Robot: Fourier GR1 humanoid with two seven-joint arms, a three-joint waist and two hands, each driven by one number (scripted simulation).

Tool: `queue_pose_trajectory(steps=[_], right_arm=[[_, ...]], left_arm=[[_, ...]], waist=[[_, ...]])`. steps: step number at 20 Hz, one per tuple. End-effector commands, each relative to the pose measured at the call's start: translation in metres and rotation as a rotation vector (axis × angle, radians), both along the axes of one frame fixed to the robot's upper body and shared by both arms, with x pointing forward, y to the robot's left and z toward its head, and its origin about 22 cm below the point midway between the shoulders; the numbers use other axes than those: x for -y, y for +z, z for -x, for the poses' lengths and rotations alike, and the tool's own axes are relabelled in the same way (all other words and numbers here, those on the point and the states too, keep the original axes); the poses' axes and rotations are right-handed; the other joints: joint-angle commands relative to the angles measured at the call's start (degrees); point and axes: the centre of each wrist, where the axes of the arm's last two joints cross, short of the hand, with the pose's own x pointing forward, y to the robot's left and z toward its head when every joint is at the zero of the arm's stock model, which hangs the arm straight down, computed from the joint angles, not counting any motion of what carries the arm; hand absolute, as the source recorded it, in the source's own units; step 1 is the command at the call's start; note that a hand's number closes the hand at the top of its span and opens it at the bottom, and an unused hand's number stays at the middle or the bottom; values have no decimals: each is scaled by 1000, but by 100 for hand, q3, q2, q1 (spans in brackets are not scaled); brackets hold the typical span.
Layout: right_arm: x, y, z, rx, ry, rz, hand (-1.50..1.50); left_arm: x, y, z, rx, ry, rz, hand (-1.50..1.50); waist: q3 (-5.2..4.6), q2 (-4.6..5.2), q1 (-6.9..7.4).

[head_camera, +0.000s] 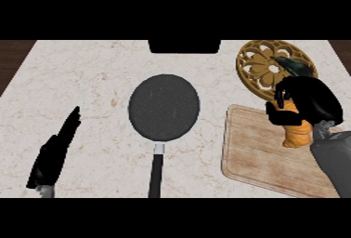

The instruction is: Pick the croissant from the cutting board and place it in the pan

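Croissant: the orange croissant is in the right hand, over the middle of the far part of the cutting board. Only its lower end and a bit near the top show. I cannot tell if it touches the board or hangs just above it.

Right hand: the black right hand is at the right side of the view. Its fingers are curled round the top part of the croissant and hide most of it.

Right arm: the grey forearm comes in from the lower right and covers the board's right edge.

Left hand: the left hand rests at the lower left, well apart from the pan. Its fingers are straight and pressed together, tips pointing to the far side.

Cutting board: the wooden cutting board lies flat, just to the right of the pan.

Pan: the dark pan sits in the middle of the counter. Its long handle points to the near edge.

Between croissant and pan: only bare board and a strip of counter.

Other things: a round gold thing with holes in it lies behind the board, partly hidden by the right hand. A black box sits at the far edge, behind the pan.
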Motion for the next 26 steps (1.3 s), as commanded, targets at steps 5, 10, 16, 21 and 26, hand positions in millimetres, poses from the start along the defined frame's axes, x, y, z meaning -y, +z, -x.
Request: queue_pose_trajectory(steps=[5, 10, 16, 21, 26], right_arm=[[-56, 47, 2, 331, 191, -75, 150], [-118, 58, -28, 318, 250, -198, 150], [-164, 34, -56, 232, 276, -306, 150], [-211, 26, -73, 162, 261, -381, 150], [-223, 1, -88, 83, 240, -291, 150]], left_arm=[[-6, -1, -3, -8, 8, 5, 0], [6, 9, 5, 4, -30, 4, 0], [14, 11, 7, -6, -21, -9, 0], [11, 5, -7, -6, -53, -2, 0], [17, 27, -17, 17, -80, -16, 0]], waist=[[-5, 3, -10], [-3, 21, 101], [-2, 33, 104], [-6, 81, 224], [-5, 117, 396]])
